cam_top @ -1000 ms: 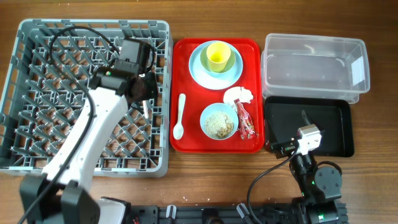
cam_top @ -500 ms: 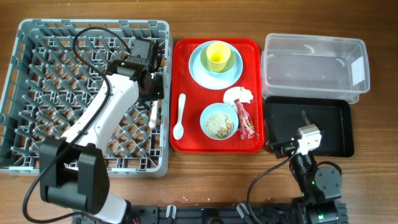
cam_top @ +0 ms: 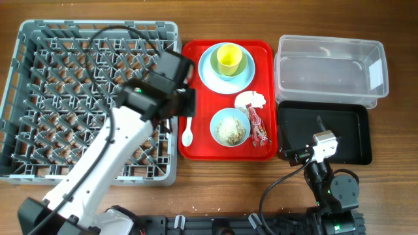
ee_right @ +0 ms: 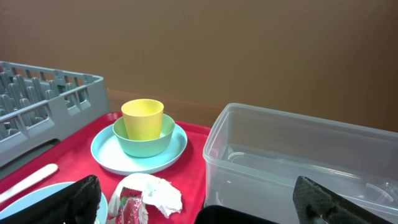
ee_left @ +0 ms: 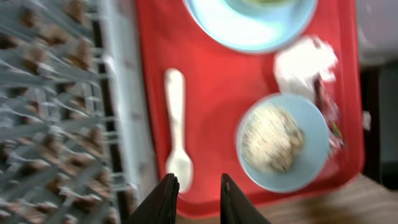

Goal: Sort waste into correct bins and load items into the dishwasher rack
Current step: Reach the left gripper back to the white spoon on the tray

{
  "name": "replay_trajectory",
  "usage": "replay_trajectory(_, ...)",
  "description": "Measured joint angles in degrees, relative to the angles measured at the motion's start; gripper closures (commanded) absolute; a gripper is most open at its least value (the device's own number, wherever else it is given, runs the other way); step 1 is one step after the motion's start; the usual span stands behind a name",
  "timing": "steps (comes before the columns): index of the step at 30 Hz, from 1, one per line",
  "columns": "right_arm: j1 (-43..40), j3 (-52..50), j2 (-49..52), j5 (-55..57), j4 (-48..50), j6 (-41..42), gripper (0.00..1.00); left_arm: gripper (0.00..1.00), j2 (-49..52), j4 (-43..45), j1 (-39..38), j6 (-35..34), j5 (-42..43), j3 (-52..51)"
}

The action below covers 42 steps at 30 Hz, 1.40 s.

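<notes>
While your left hand [ee_left: 198,198] hangs near the white plastic spoon [ee_left: 176,134] on the red tray [ee_left: 217,93], fingers parted and empty, your right hand [ee_right: 202,202] gapes wide.

The left arm [cam_top: 98,156] is white-shelled with black joints, black cable [cam_top: 114,27] and black claw [ee_left: 198,183].

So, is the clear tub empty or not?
Empty: the clear tub shows a bare floor; napkin and wrapper lie on the red tray.
</notes>
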Motion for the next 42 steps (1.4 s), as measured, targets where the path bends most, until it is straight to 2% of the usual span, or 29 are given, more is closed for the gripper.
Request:
replay_trajectory(5, 0.0, 0.0, 0.0, 0.0, 0.0, 0.0, 0.00, 0.81, 6.8, 3.3, -7.0, -5.5, -1.6, -7.0)
replay_trajectory(9, 0.0, 0.0, 0.0, 0.0, 0.0, 0.0, 0.00, 0.81, 13.1, 5.4, -7.9, -7.1, -3.4, -9.1)
replay_trajectory(18, 0.0, 0.0, 0.0, 0.0, 0.0, 0.0, 0.00, 0.80, 19.6, 12.0, -7.9, -7.7, -10.0, -12.0)
replay_trajectory(25, 0.0, 0.0, 0.0, 0.0, 0.0, 0.0, 0.00, 0.80, 19.8, 14.7, -7.9, -7.9, -11.6, -12.2)
replay_trajectory(28, 0.0, 0.0, 0.0, 0.0, 0.0, 0.0, 0.00, 0.83, 20.0, 15.8, -7.9, -7.9, -12.5, -12.3)
replay_trajectory(35, 0.0, 0.0, 0.0, 0.0, 0.0, 0.0, 0.00, 0.83, 20.1, 24.5, -7.9, -8.1, -15.3, -17.3)
replay_trajectory(36, 0.0, 0.0, 0.0, 0.0, 0.0, 0.0, 0.00, 0.85, 20.0, 26.3, -8.0, -8.1, -15.3, -17.9)
replay_trajectory(38, 0.0, 0.0, 0.0, 0.0, 0.0, 0.0, 0.00, 0.96, 19.7, 27.4, -8.0, -8.1, -14.7, -18.4)
replay_trajectory(42, 0.0, 0.0, 0.0, 0.0, 0.0, 0.0, 0.00, 0.96, 19.4, 27.1, -7.9, -8.3, -13.8, -18.4)
